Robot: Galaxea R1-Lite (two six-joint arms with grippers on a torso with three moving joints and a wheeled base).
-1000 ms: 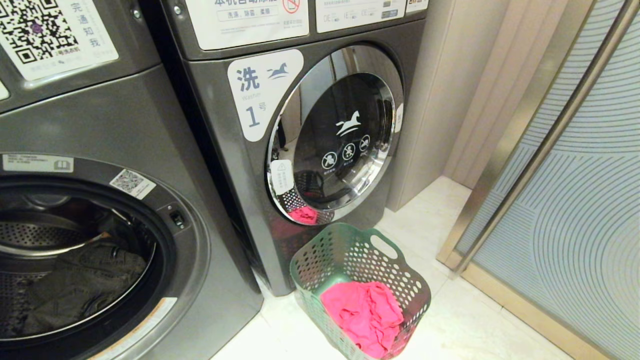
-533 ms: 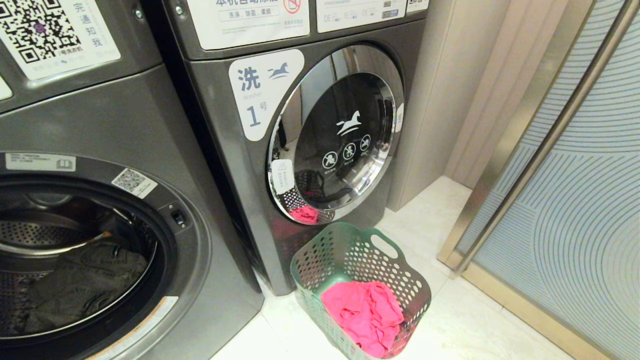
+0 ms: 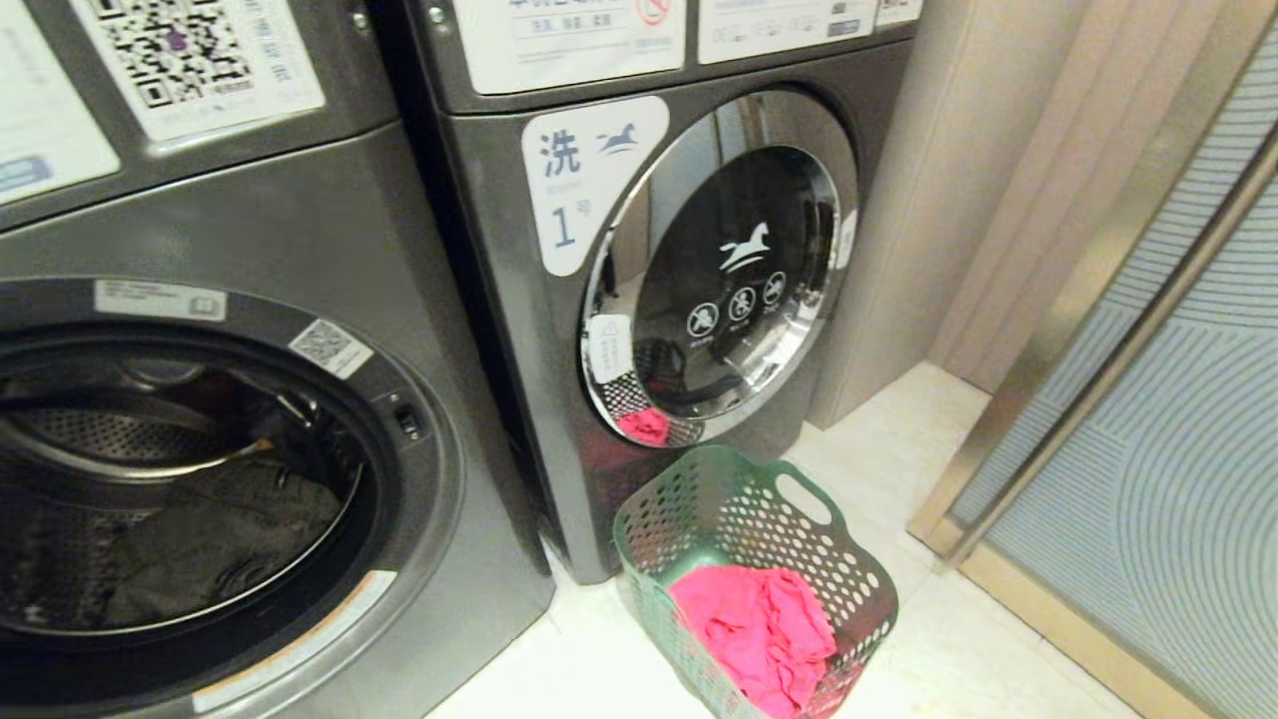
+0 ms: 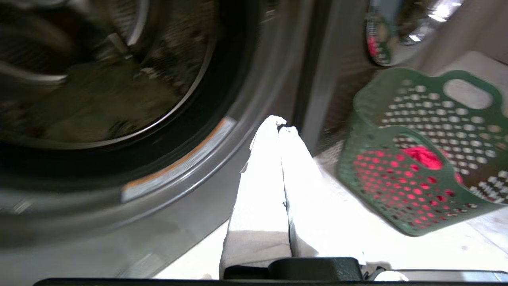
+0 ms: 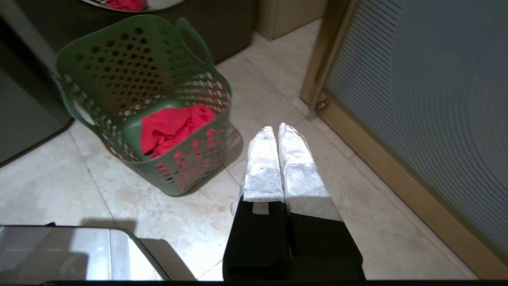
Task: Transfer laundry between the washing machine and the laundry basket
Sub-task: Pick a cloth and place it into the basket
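Two washers in head view: near one with its door open (image 3: 200,479), dark olive-grey garment (image 3: 200,549) lying in the drum; next one labelled "1" (image 3: 699,270), door shut. Green laundry basket (image 3: 759,539) stands on the tiled floor (image 3: 929,639) just in front of washer "1", touching or nearly touching its lower front, red garment (image 3: 764,634) inside. Left tool (image 4: 279,127) closed, empty, low in front of the open washer's lower rim. Right tool (image 5: 277,129) closed, empty, above the floor between basket and the gold-framed glass door (image 5: 416,99). No "2" label visible on the open washer.
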